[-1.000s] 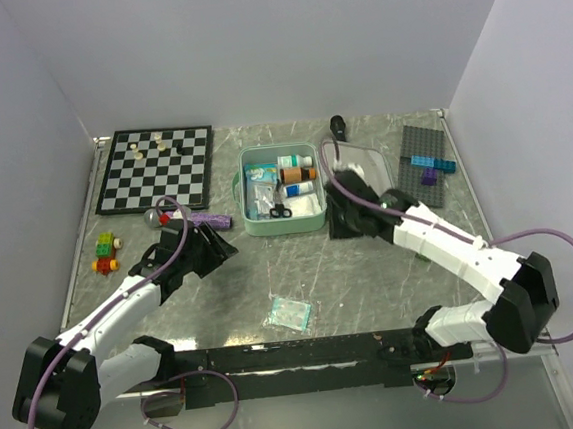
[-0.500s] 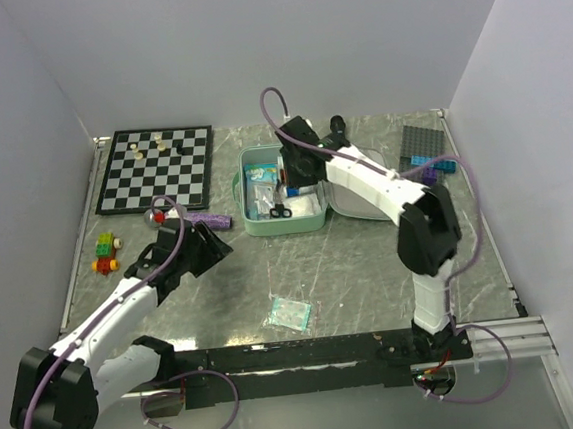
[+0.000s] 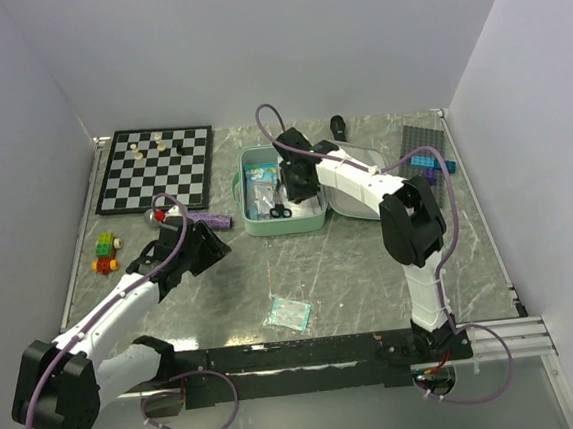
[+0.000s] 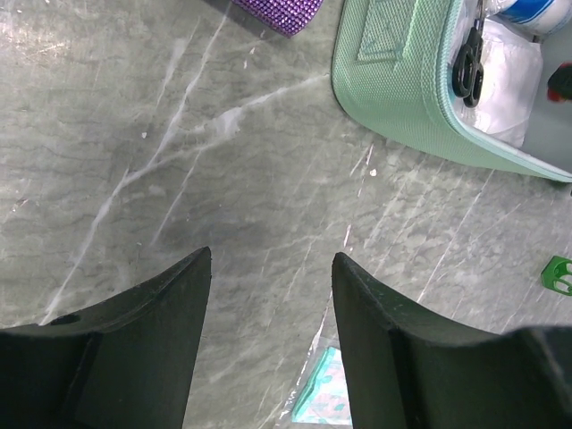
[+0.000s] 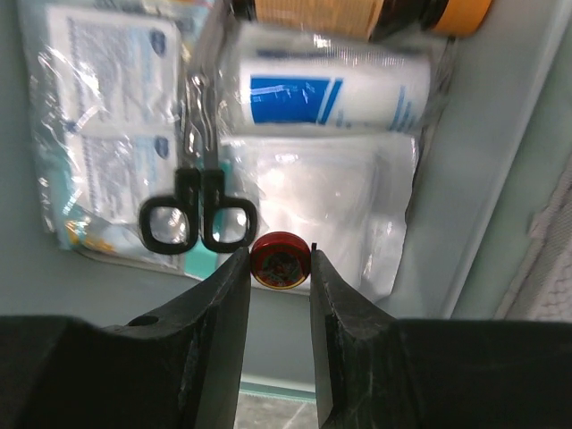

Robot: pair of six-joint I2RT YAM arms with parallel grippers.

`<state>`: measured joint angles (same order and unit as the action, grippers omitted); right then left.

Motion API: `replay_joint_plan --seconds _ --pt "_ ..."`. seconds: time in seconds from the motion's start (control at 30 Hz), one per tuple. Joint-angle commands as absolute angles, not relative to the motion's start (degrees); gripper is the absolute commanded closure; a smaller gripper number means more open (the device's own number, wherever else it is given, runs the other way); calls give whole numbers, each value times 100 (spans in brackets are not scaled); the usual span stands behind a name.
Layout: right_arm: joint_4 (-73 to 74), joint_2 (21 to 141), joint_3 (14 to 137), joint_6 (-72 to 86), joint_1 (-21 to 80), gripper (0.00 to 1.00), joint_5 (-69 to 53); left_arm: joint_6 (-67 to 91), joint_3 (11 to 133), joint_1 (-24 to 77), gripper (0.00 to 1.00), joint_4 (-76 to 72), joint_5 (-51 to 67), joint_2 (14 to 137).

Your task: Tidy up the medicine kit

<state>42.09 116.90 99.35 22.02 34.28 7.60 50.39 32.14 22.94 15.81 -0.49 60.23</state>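
Observation:
The medicine kit is a mint-green zip case lying open in the middle of the table, also seen in the left wrist view. Inside lie black-handled scissors, a wrapped gauze roll and flat packets. My right gripper hangs over the kit's interior, shut on a small red round tin. Left of the kit, my left gripper hovers above bare table, open with nothing between its fingers.
A teal sachet lies on the table near the front. A purple tube rests left of the kit. The chessboard is at the back left, a toy-brick car at the left, a grey baseplate at the back right.
My right arm has swung from the kit's right side to over its interior, carrying the red tin. The left arm has hardly moved.

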Motion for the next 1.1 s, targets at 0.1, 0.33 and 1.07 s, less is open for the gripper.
replay_joint_plan --seconds 0.1,0.33,1.07 --pt "4157 11453 9853 2241 3437 75 650 5027 3384 2268 39 1538 -105 5977" --pt "4421 11040 10292 2285 3437 47 650 5036 3428 2267 39 1556 -70 5950" --pt "2049 8341 5933 3313 3358 32 422 5168 3903 2268 38 1512 79 5968"
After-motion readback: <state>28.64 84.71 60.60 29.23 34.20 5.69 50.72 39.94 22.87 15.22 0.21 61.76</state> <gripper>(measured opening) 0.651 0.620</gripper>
